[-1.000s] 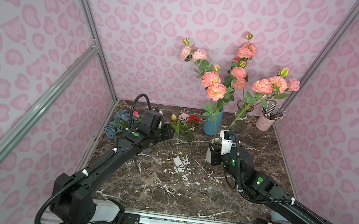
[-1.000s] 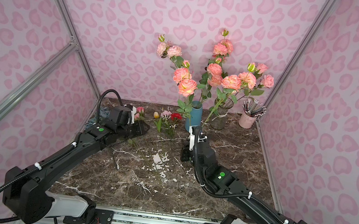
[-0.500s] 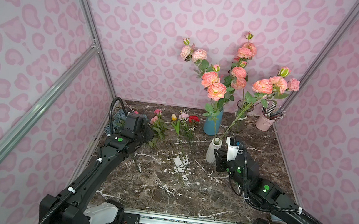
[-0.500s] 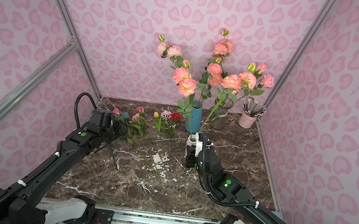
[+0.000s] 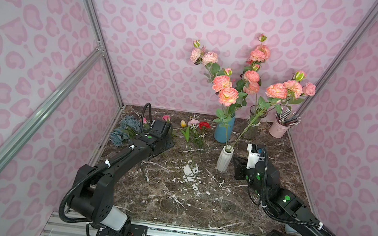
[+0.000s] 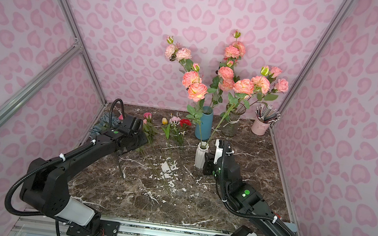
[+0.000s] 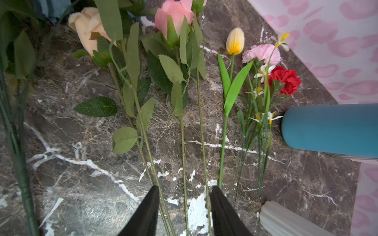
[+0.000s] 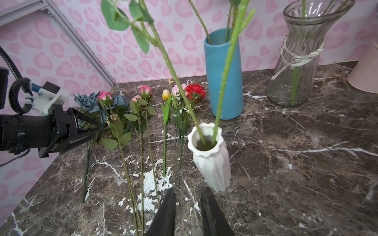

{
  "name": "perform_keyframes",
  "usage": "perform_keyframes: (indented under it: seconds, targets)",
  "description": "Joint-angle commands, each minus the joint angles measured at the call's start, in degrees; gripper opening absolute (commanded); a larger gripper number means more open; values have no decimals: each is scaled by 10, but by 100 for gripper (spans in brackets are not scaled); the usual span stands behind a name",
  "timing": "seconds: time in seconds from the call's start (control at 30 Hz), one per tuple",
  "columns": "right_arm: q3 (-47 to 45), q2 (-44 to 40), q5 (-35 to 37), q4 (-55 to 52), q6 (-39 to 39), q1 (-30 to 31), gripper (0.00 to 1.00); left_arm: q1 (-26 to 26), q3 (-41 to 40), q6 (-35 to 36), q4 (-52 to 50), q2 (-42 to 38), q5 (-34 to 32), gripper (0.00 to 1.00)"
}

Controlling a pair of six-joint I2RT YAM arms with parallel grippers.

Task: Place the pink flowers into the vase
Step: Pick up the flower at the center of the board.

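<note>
Marble table (image 5: 196, 200), pink-spotted walls; we list four containers. White vase (image 8: 210, 161), upright mid-table: two green stems of pink flowers (image 5: 276, 90) leaning out. Blue vase (image 5: 223, 131), behind it: more pink blooms. Glass vase (image 5: 253, 125), beside the blue: green stems. Pink cup (image 5: 279, 130), back corner: thin sticks. Loose on the table we count pink roses (image 7: 173, 14), tulip (image 7: 235, 40), red carnation (image 7: 285, 78), hydrangea (image 5: 126, 127). Left gripper (image 7: 184, 188): jaws apart astride rose stems, unclamped. Right gripper (image 8: 188, 189): slightly parted, empty, near the white vase.
</note>
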Motion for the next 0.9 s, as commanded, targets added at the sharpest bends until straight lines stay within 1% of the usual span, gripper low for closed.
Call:
perform_keyframes:
  seconds: [0.0,0.13,0.37,0.6,0.67,0.87]
  targets:
    - [1,-6,-18,-7,5,-9,26,-2,13,-22,38,34,-9,42]
    - [-1,-14,-19,-18,8,-24,26,-3,24,-35,57,84,3,40]
    - [-7,-22,-37,-33,18,-61,26,-9,57,-38,64,145,-7,38]
    - [-12,-11,-76,-47,29,-113,26,-10,71,-41,66,180,-15,37]
    - [-13,-10,-91,-47,29,-128,26,-10,73,-43,67,189,-15,32]
    - [-14,-8,-110,-42,24,-143,26,-10,84,-45,71,212,-13,31]
